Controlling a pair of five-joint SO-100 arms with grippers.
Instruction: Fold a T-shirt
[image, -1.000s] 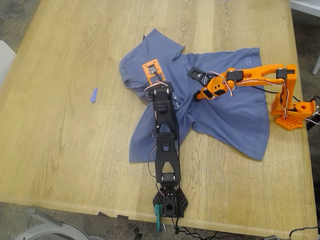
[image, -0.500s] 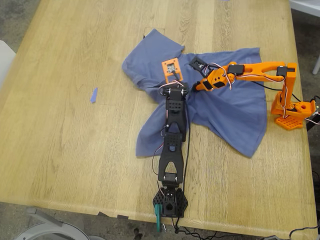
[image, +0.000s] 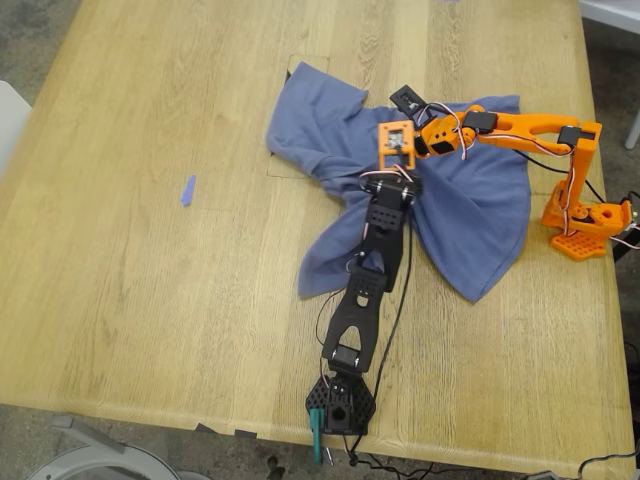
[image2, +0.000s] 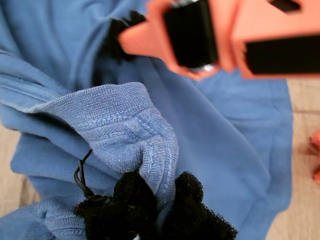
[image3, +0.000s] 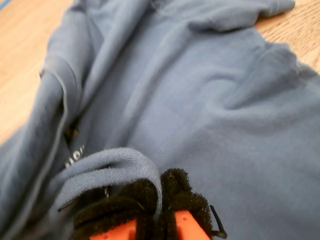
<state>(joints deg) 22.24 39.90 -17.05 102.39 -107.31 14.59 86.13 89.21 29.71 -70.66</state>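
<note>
T-shirt (image: 470, 215) bunched on tabletop (image: 150, 300), no flat fold seen. First gripper (image2: 159, 207) and second gripper (image3: 159, 197) each clamped on hem. Folding judged barely begun.

- Exterior view hangs high above the wooden table (image: 130, 300), looking almost straight down, far enough to fit both arms.
- First wrist view sits right behind my first gripper (image2: 157, 212), super close on the T-shirt (image2: 240, 150) fold pinched there.
- Second wrist view rides just behind my second gripper (image3: 160, 200), equally close.
- All three share that bunched cloth.
</note>
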